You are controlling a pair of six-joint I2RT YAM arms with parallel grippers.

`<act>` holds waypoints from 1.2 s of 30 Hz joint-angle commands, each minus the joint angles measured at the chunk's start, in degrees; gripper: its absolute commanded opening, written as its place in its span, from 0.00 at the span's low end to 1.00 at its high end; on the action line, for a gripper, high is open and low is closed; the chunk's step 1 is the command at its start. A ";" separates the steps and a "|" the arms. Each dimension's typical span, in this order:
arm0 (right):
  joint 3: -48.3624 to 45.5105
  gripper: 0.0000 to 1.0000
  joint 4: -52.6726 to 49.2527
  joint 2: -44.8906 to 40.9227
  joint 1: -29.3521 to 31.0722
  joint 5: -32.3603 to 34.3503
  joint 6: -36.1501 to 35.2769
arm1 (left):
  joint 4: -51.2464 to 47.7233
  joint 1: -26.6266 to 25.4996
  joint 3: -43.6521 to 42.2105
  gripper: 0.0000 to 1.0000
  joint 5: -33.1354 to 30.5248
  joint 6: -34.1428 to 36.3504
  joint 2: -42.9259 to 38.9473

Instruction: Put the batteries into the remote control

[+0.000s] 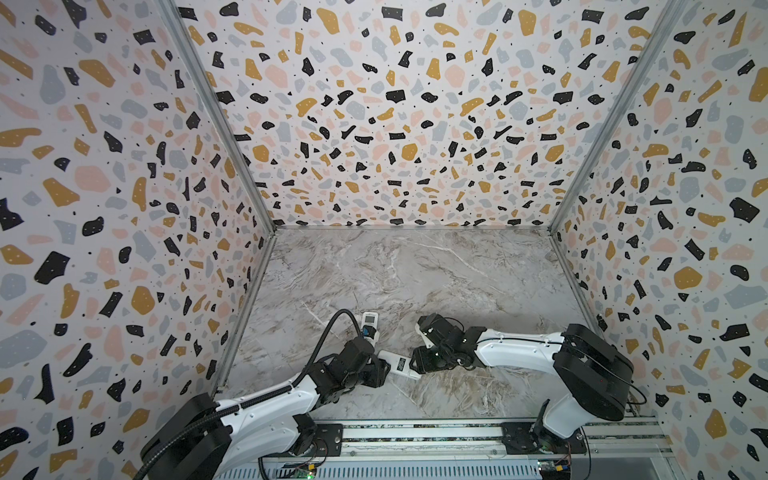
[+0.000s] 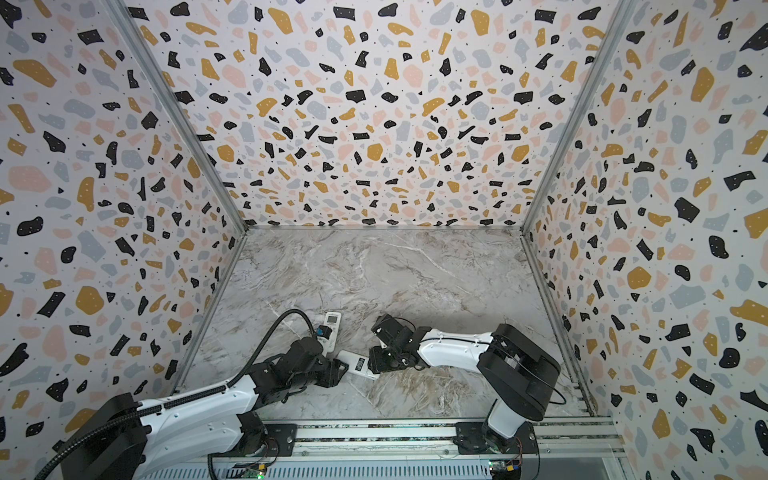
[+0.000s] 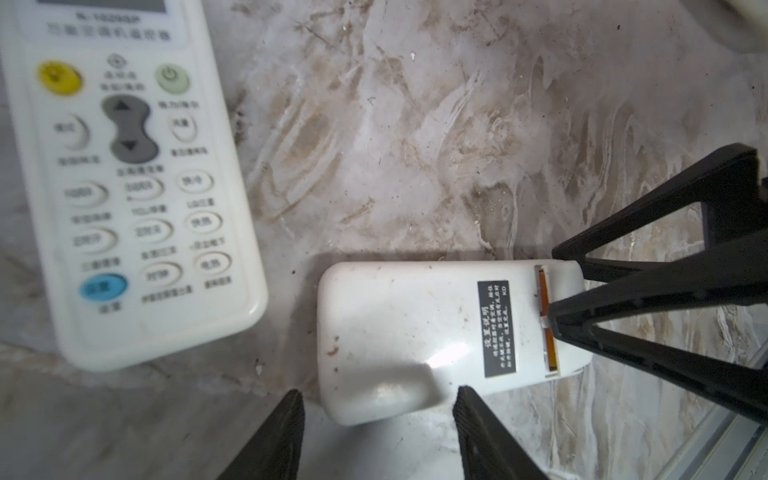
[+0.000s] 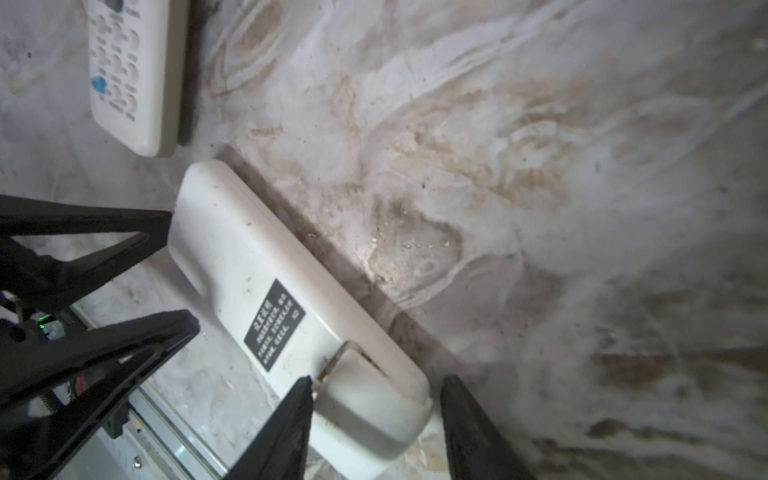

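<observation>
Face-down remote control (image 1: 398,364): white, black label (image 3: 496,328) on its back, lying flat, long axis 10 to 4 o'clock.
Battery cover (image 4: 365,407): on the 4 o'clock end, slid slightly ajar.
Batteries (image 3: 542,293): two thin orange strips in the cover's gap.
Face-up remote control (image 1: 368,322): white, flat, just beside the other at its 11 o'clock.

Blurry keypad remote (image 3: 124,187) (top off-frame)

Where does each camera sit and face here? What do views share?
Top view: high at the near edge, looking down on the table; left arm, right arm show.
Top view: alongside, same aim; buttons-up remote, same arms.
Left wrist: looks past left end effector at label-up remote.
Right wrist: past right end effector, that remote's other end.
Shared: both wrist views show both remotes and the opposite end effector.
</observation>
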 commanded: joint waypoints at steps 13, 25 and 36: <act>2.51 0.47 -4.74 0.84 0.77 0.40 1.40 | 2.45 0.11 -1.02 0.59 0.28 -0.63 -0.43; 1.25 0.51 -3.60 -1.50 0.81 -0.60 5.23 | 1.48 0.11 -0.47 0.58 -3.94 -0.28 0.26; -0.66 0.49 -3.01 -4.04 0.77 -0.73 7.90 | 2.76 0.10 0.57 0.63 -5.09 0.24 1.04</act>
